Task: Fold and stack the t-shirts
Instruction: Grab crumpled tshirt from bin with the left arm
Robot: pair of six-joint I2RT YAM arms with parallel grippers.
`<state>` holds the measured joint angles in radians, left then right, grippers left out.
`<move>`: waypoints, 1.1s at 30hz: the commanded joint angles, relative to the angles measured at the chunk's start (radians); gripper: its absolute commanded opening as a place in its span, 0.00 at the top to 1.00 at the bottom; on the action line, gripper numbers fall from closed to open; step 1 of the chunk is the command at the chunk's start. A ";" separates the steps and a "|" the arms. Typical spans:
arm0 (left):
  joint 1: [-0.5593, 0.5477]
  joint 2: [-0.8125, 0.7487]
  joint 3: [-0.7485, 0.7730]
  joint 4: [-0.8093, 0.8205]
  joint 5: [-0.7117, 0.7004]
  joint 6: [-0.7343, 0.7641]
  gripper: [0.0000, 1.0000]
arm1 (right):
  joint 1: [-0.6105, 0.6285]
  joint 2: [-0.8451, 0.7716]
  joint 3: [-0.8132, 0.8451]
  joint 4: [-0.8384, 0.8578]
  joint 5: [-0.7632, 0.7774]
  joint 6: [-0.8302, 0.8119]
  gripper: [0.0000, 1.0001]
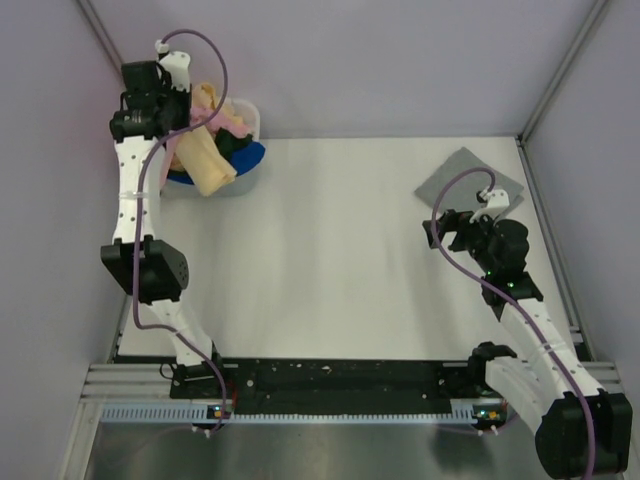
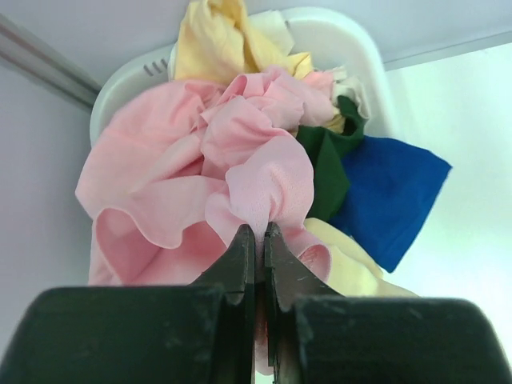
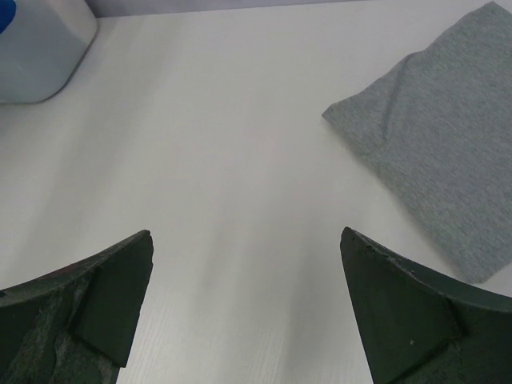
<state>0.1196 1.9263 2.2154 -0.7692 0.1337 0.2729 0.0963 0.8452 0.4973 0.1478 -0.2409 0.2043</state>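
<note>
- The pink t-shirt (image 2: 200,168) sits crumpled on top of the heap in the white tub (image 2: 364,56) at the table's far left corner. A yellow tee (image 2: 208,40), a dark green tee (image 2: 328,172) and a blue tee (image 2: 384,192) are bunched around it.
- The left gripper (image 2: 258,232) has its jaws pinched almost together on a fold of that pink cloth.
- A grey t-shirt (image 3: 440,128) lies folded flat at the far right of the table (image 1: 330,260); I'd take it as the start of the stack.
- The right gripper (image 3: 245,236) hangs spread wide over bare table near it, holding nothing.
- The step in hand, I reckon, is drawing the pink one out. Next it needs lifting clear of the others and spreading flat mid-table.
</note>
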 commanded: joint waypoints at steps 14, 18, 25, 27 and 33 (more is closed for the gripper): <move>0.002 0.005 -0.201 -0.025 0.112 0.078 0.78 | 0.008 -0.005 0.001 0.024 -0.026 -0.005 0.02; 0.005 0.000 -0.198 -0.009 0.083 0.078 0.66 | 0.008 -0.005 -0.003 0.029 -0.028 -0.005 0.02; 0.002 -0.009 -0.203 0.008 0.055 0.069 0.60 | 0.008 0.002 -0.008 0.033 -0.031 -0.006 0.02; 0.002 -0.023 -0.210 0.028 0.046 0.061 0.58 | 0.008 0.000 -0.006 0.032 -0.032 -0.006 0.02; 0.002 -0.056 -0.220 0.061 0.063 0.061 0.46 | 0.008 0.002 -0.005 0.029 -0.034 -0.005 0.02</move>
<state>0.1188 1.9430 1.9980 -0.7784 0.1925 0.3386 0.0963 0.8455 0.4973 0.1410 -0.2581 0.2047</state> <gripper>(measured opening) 0.533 0.980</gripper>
